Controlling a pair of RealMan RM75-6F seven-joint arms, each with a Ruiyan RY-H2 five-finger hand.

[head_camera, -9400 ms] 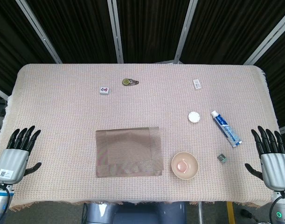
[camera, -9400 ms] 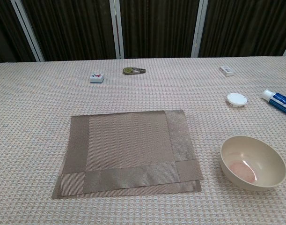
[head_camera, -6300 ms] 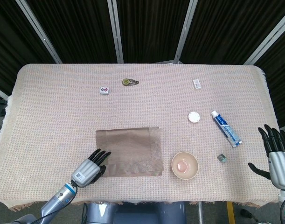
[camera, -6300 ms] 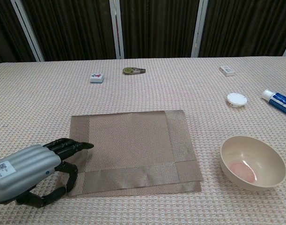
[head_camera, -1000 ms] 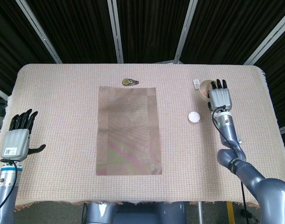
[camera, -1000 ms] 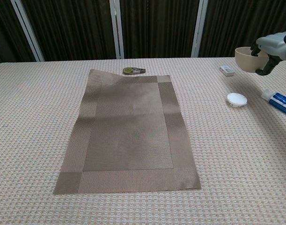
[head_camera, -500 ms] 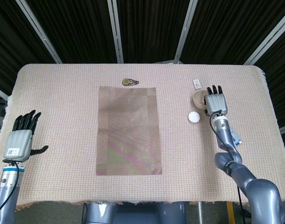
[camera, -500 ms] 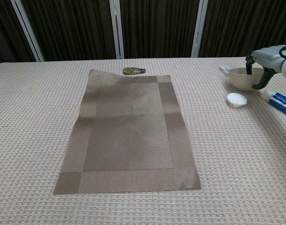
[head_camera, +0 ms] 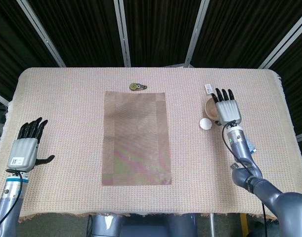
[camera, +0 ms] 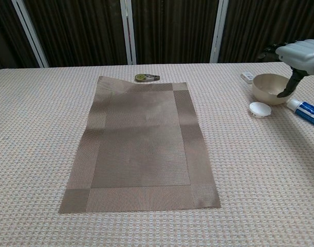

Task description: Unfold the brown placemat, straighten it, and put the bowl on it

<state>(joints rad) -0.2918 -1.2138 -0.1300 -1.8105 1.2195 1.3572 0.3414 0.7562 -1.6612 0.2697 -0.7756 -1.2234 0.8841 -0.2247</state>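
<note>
The brown placemat [head_camera: 135,137] [camera: 143,143] lies unfolded and flat in the middle of the table, long side running away from me; its far left corner is slightly raised. The beige bowl [head_camera: 209,106] [camera: 268,87] stands upright on the tablecloth at the right, well off the mat. My right hand [head_camera: 228,110] [camera: 299,55] hovers over the bowl's right side with fingers stretched out and the thumb pointing down by the rim, gripping nothing. My left hand [head_camera: 26,146] is open at the table's left edge, seen only in the head view.
A white round cap [head_camera: 205,123] [camera: 260,108] lies just in front of the bowl. A blue-and-white toothpaste tube [camera: 306,110] lies to the right of it. A white eraser [head_camera: 208,88] [camera: 247,77] and a tape dispenser [head_camera: 137,87] [camera: 147,77] sit at the back.
The mat was unfolded and turned lengthwise. In the last second the right hand lowered the bowl onto the cloth near the white cap, then let go and straightened its fingers.
</note>
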